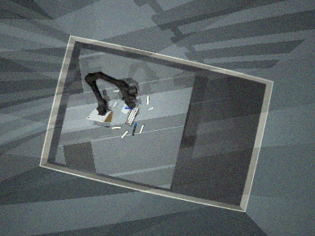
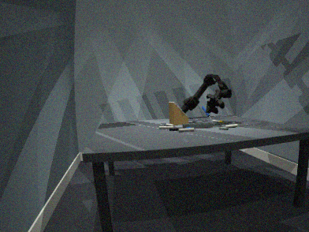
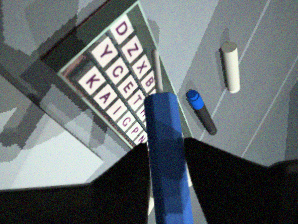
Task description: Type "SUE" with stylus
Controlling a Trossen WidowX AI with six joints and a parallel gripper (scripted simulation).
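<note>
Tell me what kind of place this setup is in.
Probably a bare test room: one dark desk enclosed by plain walls, with a robot arm, a letter keyboard and loose pens on it. Its end effector grips a blue stylus.
</note>
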